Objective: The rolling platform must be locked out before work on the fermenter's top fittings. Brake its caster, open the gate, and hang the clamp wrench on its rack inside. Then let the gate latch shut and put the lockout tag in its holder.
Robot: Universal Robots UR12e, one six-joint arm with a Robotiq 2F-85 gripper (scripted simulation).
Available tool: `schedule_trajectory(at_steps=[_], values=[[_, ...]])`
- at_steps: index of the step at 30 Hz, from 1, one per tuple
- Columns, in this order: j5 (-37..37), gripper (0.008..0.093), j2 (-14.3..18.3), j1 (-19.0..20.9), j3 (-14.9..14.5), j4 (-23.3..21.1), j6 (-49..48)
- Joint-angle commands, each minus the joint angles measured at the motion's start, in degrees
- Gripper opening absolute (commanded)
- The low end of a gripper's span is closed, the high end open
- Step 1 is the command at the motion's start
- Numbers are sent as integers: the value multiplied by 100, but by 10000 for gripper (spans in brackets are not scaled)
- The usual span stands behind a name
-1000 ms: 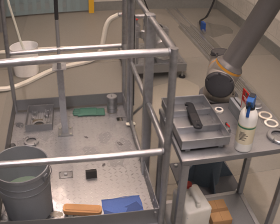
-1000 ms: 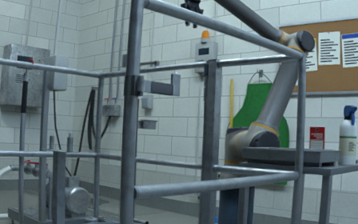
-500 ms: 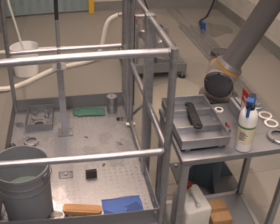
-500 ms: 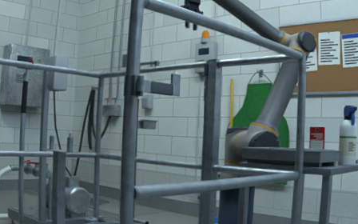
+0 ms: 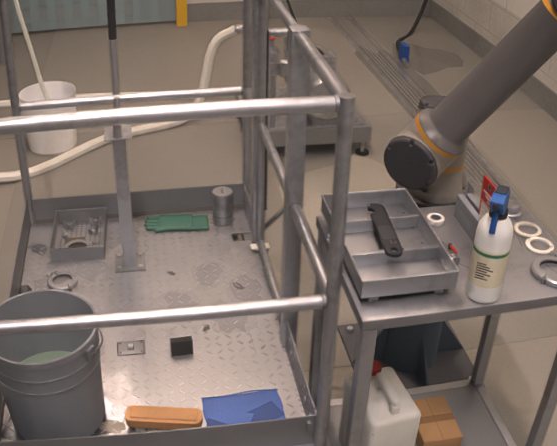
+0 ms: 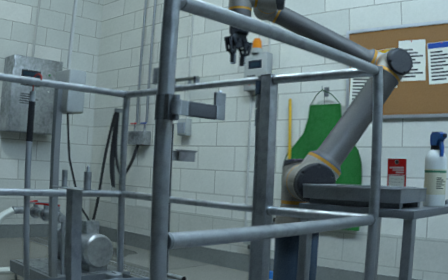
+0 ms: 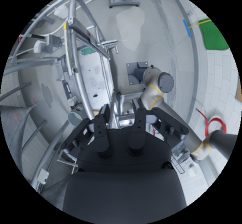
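The rolling platform (image 5: 146, 280) is a railed steel deck of tread plate standing left of the side table, and its caster is hidden. The black clamp wrench (image 5: 385, 229) lies diagonally in a steel tray (image 5: 388, 242) on that table. The red lockout tag (image 5: 486, 191) stands in a holder at the table's back right, behind a white spray bottle (image 5: 491, 250). My gripper (image 6: 238, 46) hangs high above the platform's top rails, far above the wrench and tag; seen from the wrist camera (image 7: 121, 116), it is open and holds nothing.
The platform's top rail (image 5: 161, 114) and corner posts (image 5: 338, 250) stand between the deck and the table. On the deck are a grey bucket (image 5: 46, 360), a green glove (image 5: 177, 222), a parts tray (image 5: 78, 234), a blue cloth (image 5: 243, 407) and a brush (image 5: 163, 417). White rings and a clamp lie on the table's right.
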Motion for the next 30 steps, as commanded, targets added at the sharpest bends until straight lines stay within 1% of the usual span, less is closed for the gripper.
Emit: schedule_trajectory(at_steps=[1, 11, 15, 18, 21, 24, 30], values=[[0, 530, -76, -163, 113, -39, -156], [0, 530, -850, -2091, 1329, -482, -2083], [0, 530, -1064, -2811, 1721, -661, -2805], [0, 530, -1178, -3261, 1961, -787, -3257], [0, 530, -1256, -3615, 2148, -899, -3613], [1, 530, -1305, -3869, 2284, -987, -3869], [1, 530, -1346, -4110, 2414, -1079, -4114]])
